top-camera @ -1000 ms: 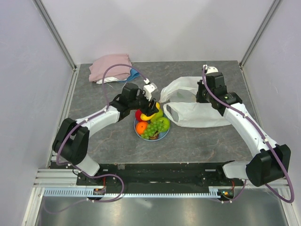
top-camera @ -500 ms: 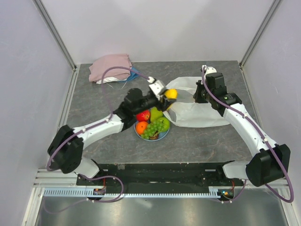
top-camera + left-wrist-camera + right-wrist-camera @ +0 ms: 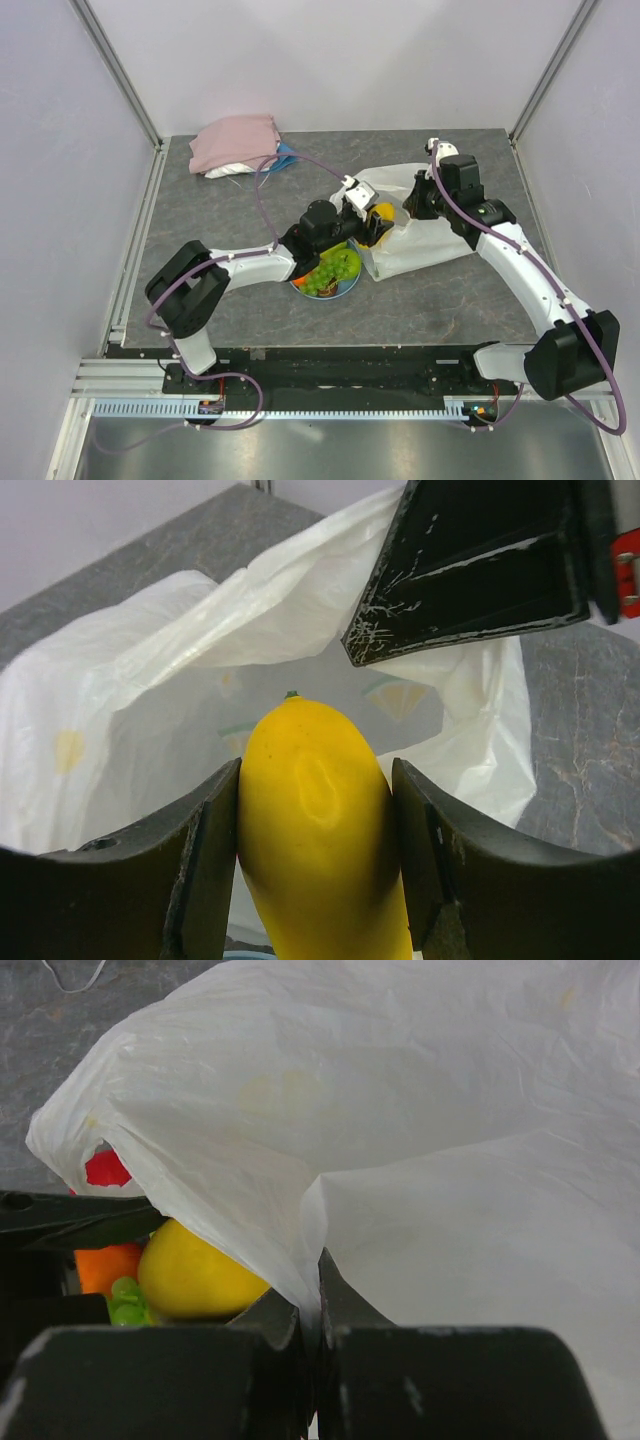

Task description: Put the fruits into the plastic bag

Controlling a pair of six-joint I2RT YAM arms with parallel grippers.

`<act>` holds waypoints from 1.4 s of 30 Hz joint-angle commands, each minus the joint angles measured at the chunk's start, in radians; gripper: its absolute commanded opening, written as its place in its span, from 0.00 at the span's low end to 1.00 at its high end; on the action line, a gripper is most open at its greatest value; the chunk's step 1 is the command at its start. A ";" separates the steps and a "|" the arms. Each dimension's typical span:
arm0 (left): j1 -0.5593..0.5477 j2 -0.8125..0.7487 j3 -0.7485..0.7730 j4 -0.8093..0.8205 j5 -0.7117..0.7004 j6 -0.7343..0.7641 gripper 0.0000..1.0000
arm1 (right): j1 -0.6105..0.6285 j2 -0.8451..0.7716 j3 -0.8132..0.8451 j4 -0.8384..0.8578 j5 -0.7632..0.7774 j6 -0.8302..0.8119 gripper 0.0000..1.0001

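One mango (image 3: 315,870) clamped in part-open left gripper (image 3: 315,780), right gripper (image 3: 310,1305) closed on plastic bag (image 3: 450,1160)

the table (image 3: 420,300) is a dark grey slab with pale, marble-like veins, closed in by light panels at the left, back and right. in its back left corner lies a folded pink cloth (image 3: 235,140), with a bit of blue (image 3: 287,155) showing from under its right edge. near the middle sits a round light-blue plate (image 3: 338,294). just beside the plate, to the right, the white plastic bag (image 3: 430,240) rests crumpled on the table.
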 commanded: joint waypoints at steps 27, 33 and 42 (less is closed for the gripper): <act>-0.015 0.341 0.267 0.141 -0.112 -0.368 0.53 | -0.003 -0.011 -0.073 0.101 -0.136 0.049 0.00; -0.019 0.387 0.267 0.177 -0.077 -0.411 0.62 | -0.001 0.004 -0.084 0.110 -0.130 0.051 0.00; -0.019 0.370 0.249 0.178 -0.058 -0.364 0.81 | -0.003 0.016 -0.087 0.110 -0.116 0.051 0.00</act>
